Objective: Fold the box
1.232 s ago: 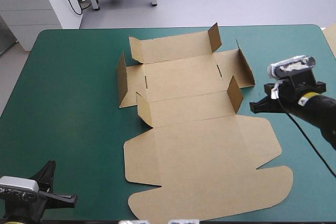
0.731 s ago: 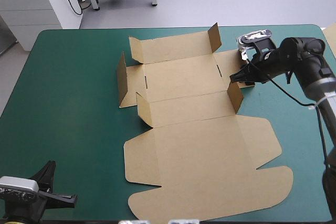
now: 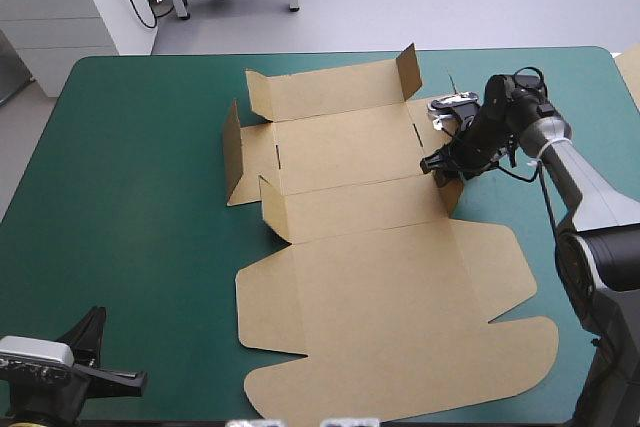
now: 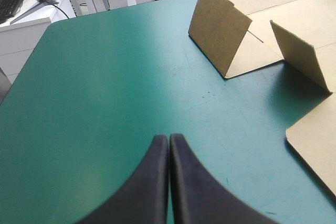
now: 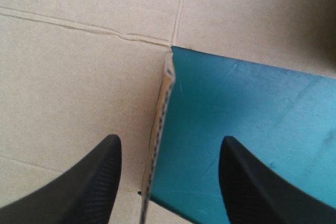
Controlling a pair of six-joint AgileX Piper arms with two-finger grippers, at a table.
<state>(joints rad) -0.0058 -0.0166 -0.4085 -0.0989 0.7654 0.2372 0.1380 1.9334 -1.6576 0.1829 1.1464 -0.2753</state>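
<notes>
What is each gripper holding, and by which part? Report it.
Nothing is held. The right gripper is open astride a raised flap of the box; the left gripper is shut on nothing.

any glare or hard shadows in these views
High view: soft shadows beside the raised flaps of the box, no glare. Left wrist view: a pale sheen on the teal-green cover ahead of the left gripper. Right wrist view: the box falls into shadow beyond the right gripper.

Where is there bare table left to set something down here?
The broad teal-green cover between the brown cardboard box sheet and the table's left edge is bare, ahead of the shut black left gripper. Crowded: the right side, where the open right gripper straddles a raised box flap.
</notes>
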